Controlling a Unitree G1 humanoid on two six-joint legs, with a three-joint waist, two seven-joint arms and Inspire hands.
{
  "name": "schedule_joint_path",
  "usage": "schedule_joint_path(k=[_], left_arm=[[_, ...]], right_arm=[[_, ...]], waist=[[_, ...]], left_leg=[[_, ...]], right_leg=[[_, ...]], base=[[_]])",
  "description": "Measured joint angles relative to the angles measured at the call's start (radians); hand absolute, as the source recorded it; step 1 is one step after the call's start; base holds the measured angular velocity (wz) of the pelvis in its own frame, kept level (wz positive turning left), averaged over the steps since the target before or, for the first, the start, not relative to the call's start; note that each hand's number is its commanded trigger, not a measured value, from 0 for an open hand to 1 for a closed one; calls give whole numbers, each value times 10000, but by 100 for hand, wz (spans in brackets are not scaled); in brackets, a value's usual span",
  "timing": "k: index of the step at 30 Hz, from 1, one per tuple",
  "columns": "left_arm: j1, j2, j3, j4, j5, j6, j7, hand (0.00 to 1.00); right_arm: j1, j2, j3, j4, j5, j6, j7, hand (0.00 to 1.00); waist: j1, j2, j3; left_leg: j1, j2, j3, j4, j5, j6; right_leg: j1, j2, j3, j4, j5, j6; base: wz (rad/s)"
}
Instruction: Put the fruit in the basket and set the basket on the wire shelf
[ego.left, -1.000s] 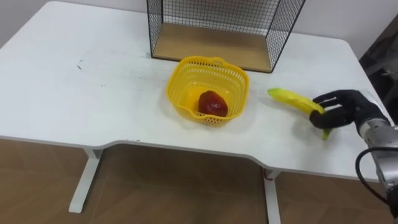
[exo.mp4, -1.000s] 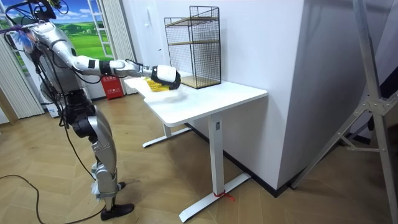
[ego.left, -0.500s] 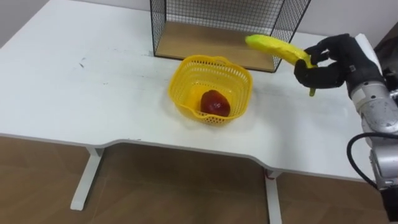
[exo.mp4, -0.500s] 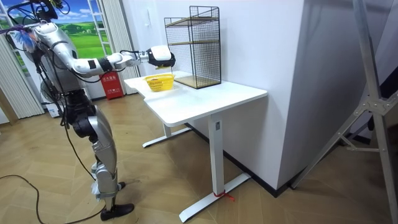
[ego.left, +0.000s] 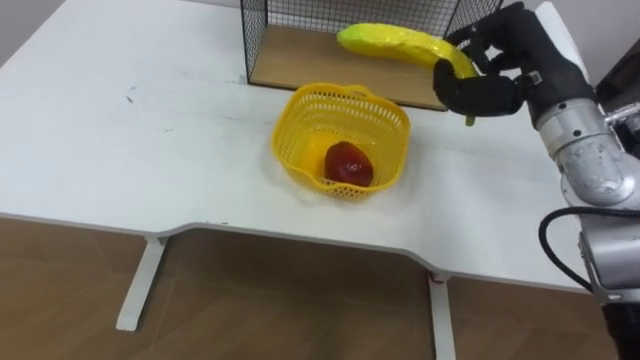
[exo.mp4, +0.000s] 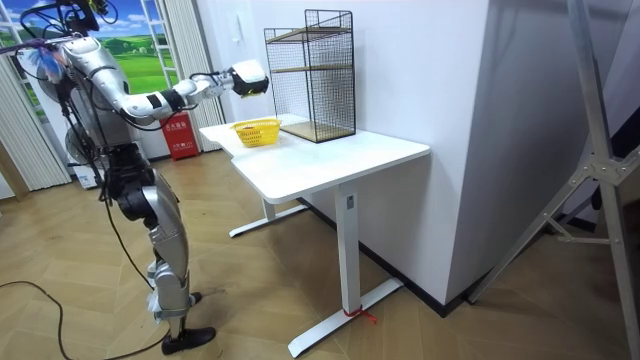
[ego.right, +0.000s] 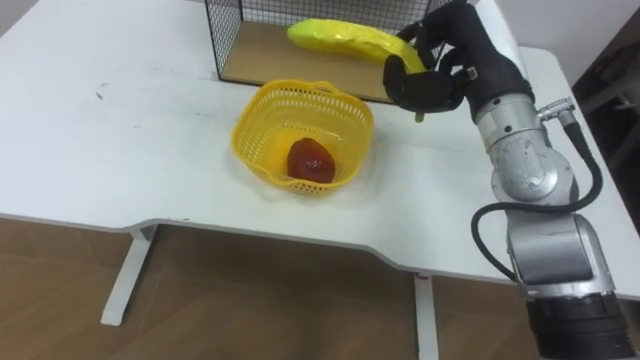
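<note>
1. The main risk is a slip. The right hand holds the banana by its stem end alone, so the long free part reaches toward the robot's left with nothing under it. A quick swing could twist it out of the fingers.
2. A drop from here would probably miss. The banana hangs in the air above the yellow basket's far rim and in front of the wire shelf, and would likely land on the white table or knock the mesh.
3. The banana looks about as long as the basket is wide. Set down carelessly, it may lie across the rim and tip the basket (it looks light), or roll the red fruit already lying inside.
4. Pose: the fingers and thumb are curled tightly round the stem end, with the back of the hand turned sideways. In the room view the robot stands at the table's long front side with this arm stretched forward and raised.
</note>
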Motion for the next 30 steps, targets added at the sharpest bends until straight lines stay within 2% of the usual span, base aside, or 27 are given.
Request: schedule_joint_path(k=[5,8,12,17,24,30], left_arm=[[-53,-14,-2,27,-4,-13,-27,0],[-114,-53,-5,67,-3,-66,-27,0],[-174,-66,-205,183,-13,-65,-35,0],[-222,-100,-291,193,-14,-65,-140,0],[-225,-124,-290,196,-10,-47,-304,0],[-211,-143,-391,212,-77,-42,-310,0]], right_arm=[[0,118,129,6,-188,-12,254,100],[0,233,379,15,-779,-16,465,100],[1,606,509,19,-1022,-15,719,100],[1,698,766,18,-1117,-15,918,100],[1,986,806,17,-1186,-12,1253,100],[2,990,815,44,-1194,-12,1303,100]], waist=[[266,-25,31],[386,-70,128],[468,-107,127],[633,-70,136],[679,18,117],[668,49,106]], left_leg=[[109,12,31,-25,4,-5],[98,15,37,-53,0,-15],[-36,-4,26,22,-1,-17],[-67,-3,-2,119,-1,-17],[-147,-7,-72,112,-1,-17],[-187,-13,-65,106,-1,-17]], right_leg=[[99,18,12,-3,1,2],[109,36,6,5,1,0],[9,37,-15,30,13,-17],[9,38,-57,21,13,-17],[-10,29,-114,19,12,-16],[-13,13,-200,21,12,-16]], base=[[-2],[0],[1],[0],[3],[2]])
